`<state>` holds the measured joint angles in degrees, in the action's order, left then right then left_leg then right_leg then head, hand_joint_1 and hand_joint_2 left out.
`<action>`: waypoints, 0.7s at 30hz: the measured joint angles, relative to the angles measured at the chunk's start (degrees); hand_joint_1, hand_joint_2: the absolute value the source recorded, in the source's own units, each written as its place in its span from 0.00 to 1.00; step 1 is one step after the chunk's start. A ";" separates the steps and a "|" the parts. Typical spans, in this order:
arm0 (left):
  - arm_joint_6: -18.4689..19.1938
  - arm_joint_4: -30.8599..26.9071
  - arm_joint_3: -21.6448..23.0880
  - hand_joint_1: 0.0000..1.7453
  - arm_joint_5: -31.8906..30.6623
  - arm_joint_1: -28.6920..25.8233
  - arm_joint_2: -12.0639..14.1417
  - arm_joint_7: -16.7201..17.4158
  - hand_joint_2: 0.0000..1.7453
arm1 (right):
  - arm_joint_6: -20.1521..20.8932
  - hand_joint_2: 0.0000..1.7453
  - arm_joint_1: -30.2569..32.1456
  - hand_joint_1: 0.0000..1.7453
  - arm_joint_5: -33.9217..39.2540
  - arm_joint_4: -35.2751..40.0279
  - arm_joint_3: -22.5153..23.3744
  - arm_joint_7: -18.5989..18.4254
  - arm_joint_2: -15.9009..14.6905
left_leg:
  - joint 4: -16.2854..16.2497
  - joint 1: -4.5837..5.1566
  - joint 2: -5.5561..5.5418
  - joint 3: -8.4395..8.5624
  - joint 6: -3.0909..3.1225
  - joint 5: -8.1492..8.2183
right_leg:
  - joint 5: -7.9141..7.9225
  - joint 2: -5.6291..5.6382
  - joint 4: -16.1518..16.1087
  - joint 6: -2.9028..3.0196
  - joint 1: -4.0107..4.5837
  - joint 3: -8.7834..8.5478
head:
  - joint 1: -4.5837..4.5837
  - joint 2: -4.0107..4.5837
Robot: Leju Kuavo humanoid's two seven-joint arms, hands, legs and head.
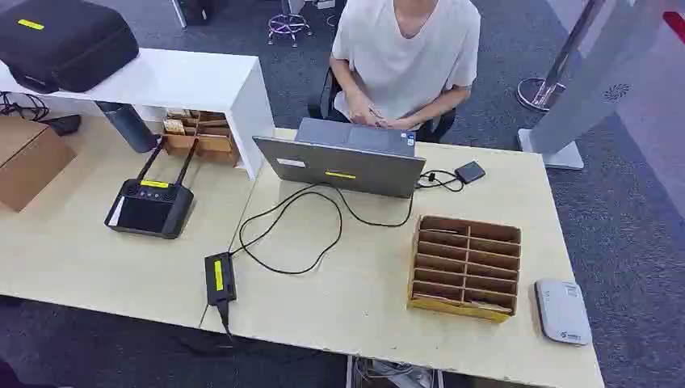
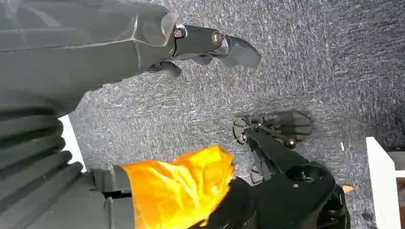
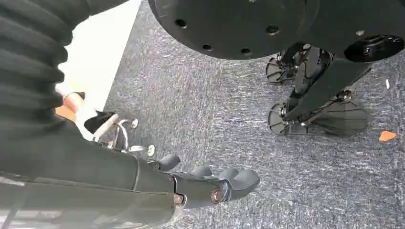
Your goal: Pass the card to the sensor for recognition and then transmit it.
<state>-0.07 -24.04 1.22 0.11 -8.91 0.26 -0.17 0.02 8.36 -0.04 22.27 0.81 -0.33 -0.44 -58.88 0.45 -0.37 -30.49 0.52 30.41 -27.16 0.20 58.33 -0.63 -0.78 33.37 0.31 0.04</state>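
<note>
A wooden slotted card box (image 1: 465, 267) stands on the right half of the table, with what looks like a card (image 1: 487, 305) lying in its front slot. A flat grey-white sensor pad (image 1: 563, 312) lies just right of the box, near the table's front corner. In the left wrist view my left hand (image 2: 143, 40) hangs over grey carpet, fingers (image 2: 236, 50) stretched out and holding nothing. In the right wrist view my right hand (image 3: 143, 183) also hangs over the carpet beside the table edge, its fingertips (image 3: 239, 181) loosely extended and empty.
A person sits behind the table at an open grey laptop (image 1: 343, 158). Its cable runs to a black power brick (image 1: 219, 278) at the front edge. A small black device (image 1: 470, 171) lies beside the laptop. A black controller with antennas (image 1: 150, 206) sits left.
</note>
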 joint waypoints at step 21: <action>-5.09 1.70 11.27 0.00 19.84 2.76 -0.26 -3.80 1.00 | -3.74 1.00 -3.52 0.00 -0.74 -2.27 4.37 3.39 0.94 | 0.00 0.00 0.01 0.00 0.00 0.00 | 0.01 0.00 0.00 0.00 0.00 0.01 | 0.00 0.00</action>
<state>-5.16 -22.34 12.50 19.95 -6.15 0.00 -3.98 -3.72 4.84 -0.79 20.00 5.18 3.06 0.50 -58.88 0.45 -0.37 -30.49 0.52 30.40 -27.15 0.21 58.34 -0.63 -0.78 33.37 0.31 0.04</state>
